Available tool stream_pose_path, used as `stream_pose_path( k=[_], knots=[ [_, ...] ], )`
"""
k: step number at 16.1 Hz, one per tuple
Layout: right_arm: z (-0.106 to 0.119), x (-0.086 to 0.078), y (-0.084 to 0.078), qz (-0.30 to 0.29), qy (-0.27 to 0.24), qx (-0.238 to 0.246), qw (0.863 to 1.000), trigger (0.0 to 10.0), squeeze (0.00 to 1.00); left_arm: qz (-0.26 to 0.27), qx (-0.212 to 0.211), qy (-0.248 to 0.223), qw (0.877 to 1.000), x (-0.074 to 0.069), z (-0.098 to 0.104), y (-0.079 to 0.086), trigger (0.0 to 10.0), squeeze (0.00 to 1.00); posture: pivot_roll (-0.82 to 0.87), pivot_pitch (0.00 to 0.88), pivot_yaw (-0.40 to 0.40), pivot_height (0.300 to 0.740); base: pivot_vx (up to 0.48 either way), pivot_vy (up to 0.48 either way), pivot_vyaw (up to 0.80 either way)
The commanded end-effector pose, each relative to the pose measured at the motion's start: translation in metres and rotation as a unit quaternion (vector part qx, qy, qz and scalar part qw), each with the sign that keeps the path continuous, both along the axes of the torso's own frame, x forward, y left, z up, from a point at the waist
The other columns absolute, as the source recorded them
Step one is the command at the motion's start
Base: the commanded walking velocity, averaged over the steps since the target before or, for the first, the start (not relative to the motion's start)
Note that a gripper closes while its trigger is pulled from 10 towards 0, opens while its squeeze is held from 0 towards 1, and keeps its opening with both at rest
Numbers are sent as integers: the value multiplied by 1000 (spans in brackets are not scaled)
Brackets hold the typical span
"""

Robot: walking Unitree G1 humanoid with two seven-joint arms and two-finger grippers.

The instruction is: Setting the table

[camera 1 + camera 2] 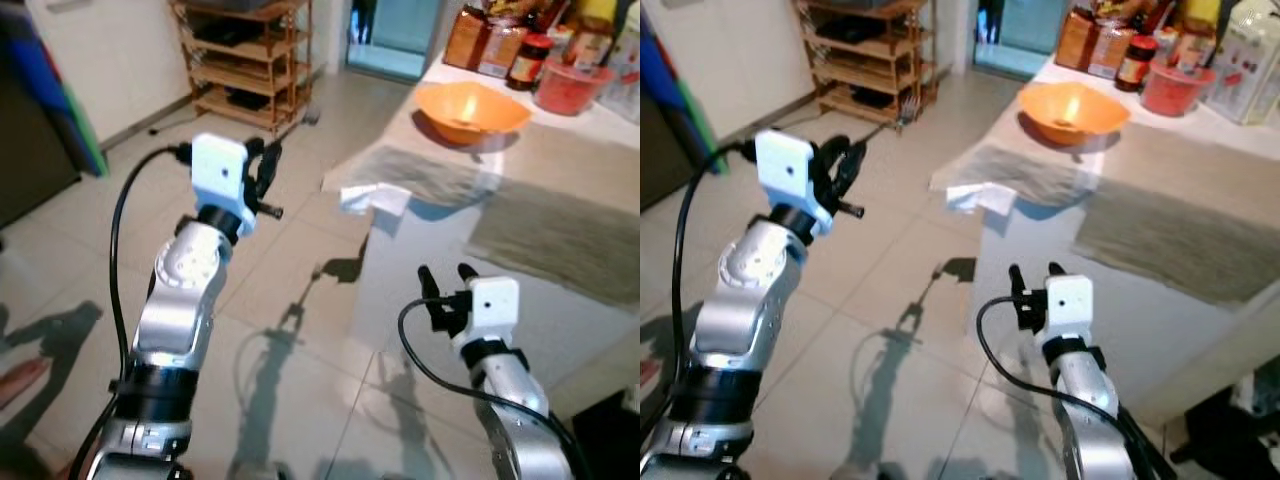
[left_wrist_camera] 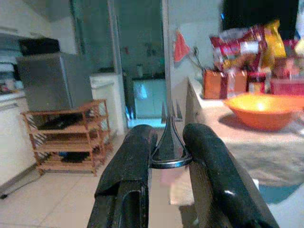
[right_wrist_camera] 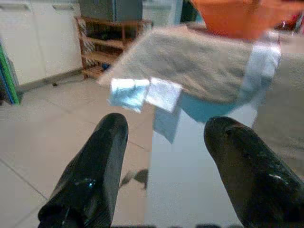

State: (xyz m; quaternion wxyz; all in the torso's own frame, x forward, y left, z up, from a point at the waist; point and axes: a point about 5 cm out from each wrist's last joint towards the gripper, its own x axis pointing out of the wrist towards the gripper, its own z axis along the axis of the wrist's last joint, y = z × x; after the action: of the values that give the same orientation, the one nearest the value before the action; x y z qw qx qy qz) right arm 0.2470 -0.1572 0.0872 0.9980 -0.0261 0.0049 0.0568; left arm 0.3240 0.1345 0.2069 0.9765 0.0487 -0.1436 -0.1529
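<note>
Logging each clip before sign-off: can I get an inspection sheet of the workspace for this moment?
Surface: white table ahead on the right, with two grey placemats.
Job's things: fork held in the left gripper; orange bowl on the far placemat; white napkin at the table's near corner, overhanging the edge.
Clutter: jars and food packets and a red container at the far end of the table.
Grippers: left raised over the floor, shut on the fork; right gripper low in front of the table, open and holding nothing.
Cables: black cable along the left arm, another looped at the right wrist.
Surroundings: tiled floor, wooden shelf rack, doorway beyond.
</note>
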Motion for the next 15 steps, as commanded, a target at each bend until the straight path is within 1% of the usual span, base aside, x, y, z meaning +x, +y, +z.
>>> stream_pose_path(
  k=[1,4,6,7,9,11,12,15],
  knots=[
    [0,-1,-7,-10,1,-9,1000,10000,0,-13,-3,-6,1000,0,3,-6,0,0,-7,0,-1,736,0,-480,0],
    [0,0,-6,-9,0,-6,1000,10000,0,-25,-5,-6,1000,-3,0,-9,0,0,-3,0,-2,736,0,-480,0],
    [0,2,-4,-9,-2,-2,1000,10000,0,-31,3,-4,1000,-4,-3,-11,0,0,4,0,-2,736,0,-480,0],
    [-1,4,-1,-8,8,-1,1000,10000,0,-32,5,2,999,-3,-7,-11,0,0,6,0,4,736,0,-480,0],
    [-1,6,0,-11,8,5,1000,10000,0,-32,9,12,999,-2,-13,-10,0,0,6,0,16,736,0,-480,-638],
    [1,7,1,-16,-3,8,1000,10000,0,-38,14,17,999,-2,-16,-11,0,0,4,0,23,736,0,-480,-672],
    [2,8,2,-16,-9,6,1000,10000,0,-41,14,18,999,-2,-17,-12,0,0,0,0,24,736,0,-480,0],
    [2,7,3,-14,-8,4,1000,10000,0,-48,13,19,999,-5,-20,-16,0,0,-3,0,18,736,0,0,0]
  ],
)
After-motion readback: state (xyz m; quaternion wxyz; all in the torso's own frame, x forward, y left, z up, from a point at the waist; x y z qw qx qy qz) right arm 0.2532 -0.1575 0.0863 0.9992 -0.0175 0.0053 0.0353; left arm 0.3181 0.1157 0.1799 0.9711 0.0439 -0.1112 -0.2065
